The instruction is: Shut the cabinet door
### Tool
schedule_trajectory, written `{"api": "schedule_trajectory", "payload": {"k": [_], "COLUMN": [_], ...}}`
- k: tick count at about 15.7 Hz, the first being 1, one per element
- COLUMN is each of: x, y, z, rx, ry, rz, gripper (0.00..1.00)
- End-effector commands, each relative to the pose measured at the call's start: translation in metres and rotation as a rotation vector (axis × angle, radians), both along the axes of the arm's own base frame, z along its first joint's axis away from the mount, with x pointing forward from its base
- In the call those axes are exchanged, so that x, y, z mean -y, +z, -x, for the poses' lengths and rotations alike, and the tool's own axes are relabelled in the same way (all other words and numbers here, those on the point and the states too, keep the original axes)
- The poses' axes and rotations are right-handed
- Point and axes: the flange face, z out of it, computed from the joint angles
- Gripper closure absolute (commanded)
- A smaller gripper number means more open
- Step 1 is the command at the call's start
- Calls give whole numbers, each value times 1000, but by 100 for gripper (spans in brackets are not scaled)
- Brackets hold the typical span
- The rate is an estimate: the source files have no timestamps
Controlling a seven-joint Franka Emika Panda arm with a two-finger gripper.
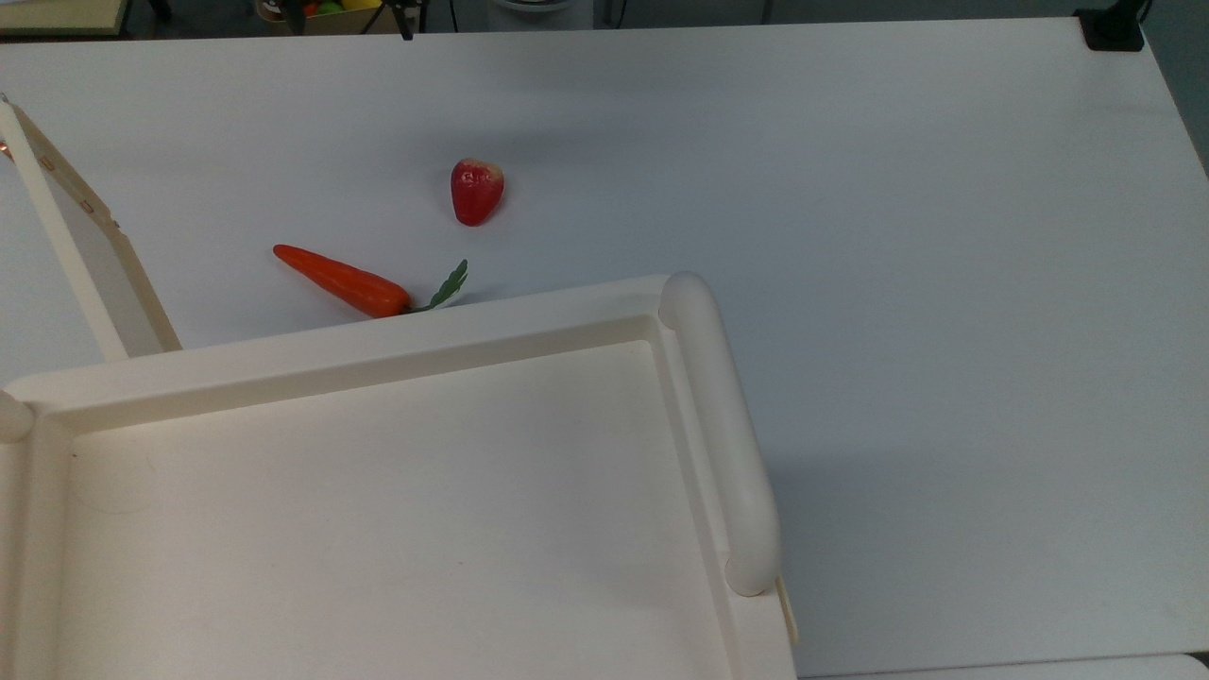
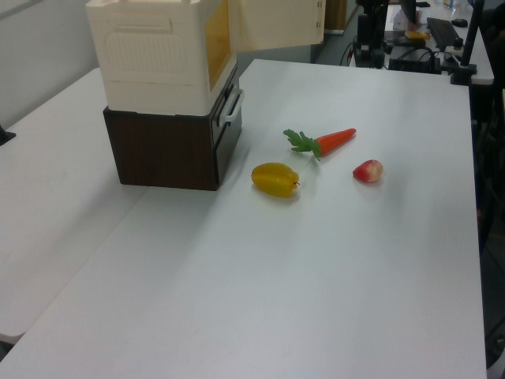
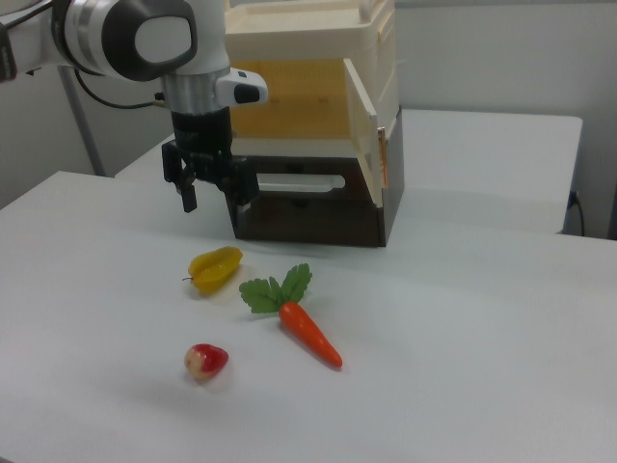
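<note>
Above the white counter [image 3: 463, 328], in the right view, the black two-finger tool [image 3: 210, 193] hangs with its fingers spread apart, holding nothing and touching nothing. It sits in front of the large cream-coloured cabinet [image 3: 308, 58] with the tray-like recessed top, at the right view's left, over the yellow starfruit-shaped toy [image 3: 215, 267]. The thin flat cream-coloured cabinet door [image 3: 361, 130] stands swung open at the cabinet's other side, well apart from the tool. An orange toy carrot with green leaves [image 3: 307, 330] and a small red toy fruit [image 3: 206, 361] lie on the counter nearby.
</note>
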Motion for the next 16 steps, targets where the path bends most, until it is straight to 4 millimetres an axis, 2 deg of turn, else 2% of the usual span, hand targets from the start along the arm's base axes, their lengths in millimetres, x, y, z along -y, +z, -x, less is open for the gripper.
{"api": "schedule_trajectory", "payload": {"k": [1,5,7,11,12,16], "x": [2,2,1,4,7,17], "y": [2,2,2,2,2,6], "z": [5,5,5,6,6,8], "rx": [-14,-15,-17,-14,-13,-1], "ry": [21,25,51,62,59,83], "rz": [-18,-18,-22,-29,-29,-25], "gripper": [10,33,50,96,100,100]}}
